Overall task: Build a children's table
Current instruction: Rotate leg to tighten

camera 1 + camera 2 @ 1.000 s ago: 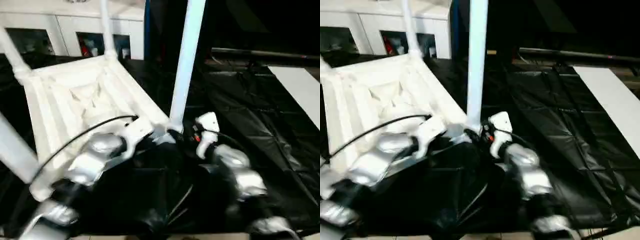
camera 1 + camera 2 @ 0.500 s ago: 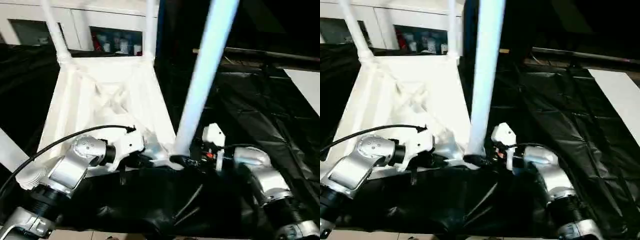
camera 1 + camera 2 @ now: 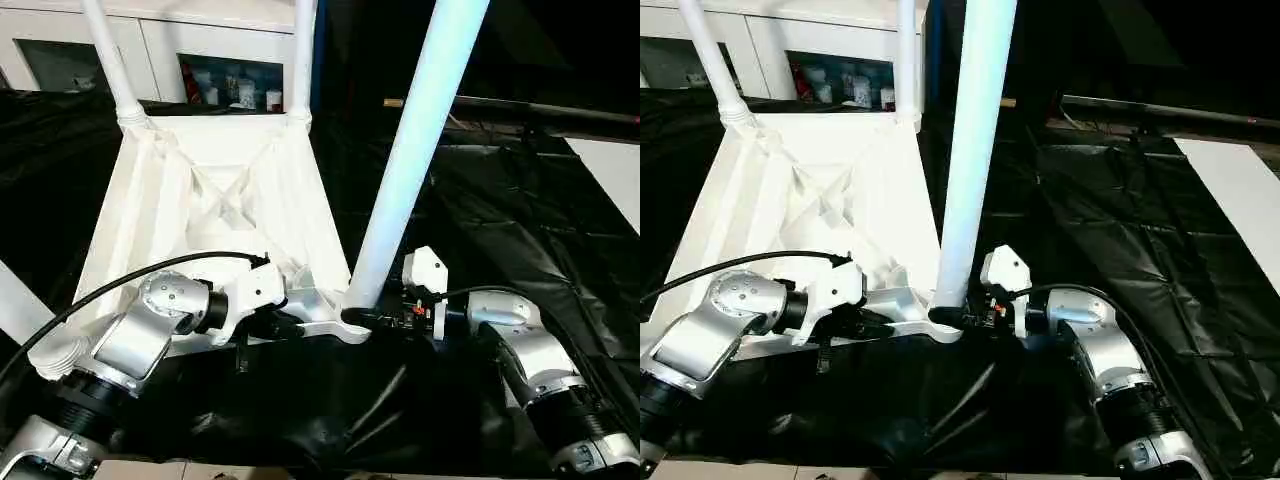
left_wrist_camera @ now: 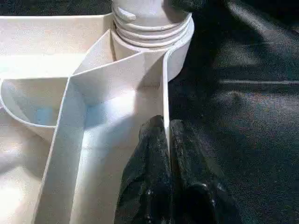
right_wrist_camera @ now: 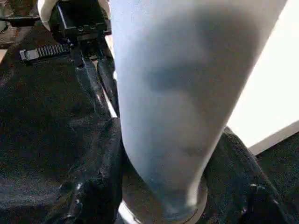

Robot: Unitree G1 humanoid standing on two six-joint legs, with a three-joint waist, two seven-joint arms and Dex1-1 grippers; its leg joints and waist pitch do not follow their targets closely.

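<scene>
The children's table top (image 3: pixel 215 215) lies upside down on a black sheet, ribbed underside up. Two white legs (image 3: pixel 112 70) stand in its far corner sockets. A third leg (image 3: pixel 15 305) rises at the near left. The fourth leg (image 3: pixel 410 170) stands upright in the near right socket (image 3: pixel 355 325). My right gripper (image 3: pixel 362 318) is shut on this leg's base, and its fingers (image 5: pixel 100 186) press against both sides of the tube. My left gripper (image 4: pixel 167 125) is shut on a thin rib of the top's edge, just beside that socket.
A white glass-door cabinet (image 3: pixel 225 50) stands behind the table top. The crinkled black sheet (image 3: pixel 520 230) covers the work table to the right, with a white board (image 3: pixel 612 170) at its far right edge and a dark bar (image 3: pixel 520 108) behind.
The camera has tilted and settled. My right gripper's fingers have drawn in against the base of the near right leg. The left gripper still pinches the rib.
</scene>
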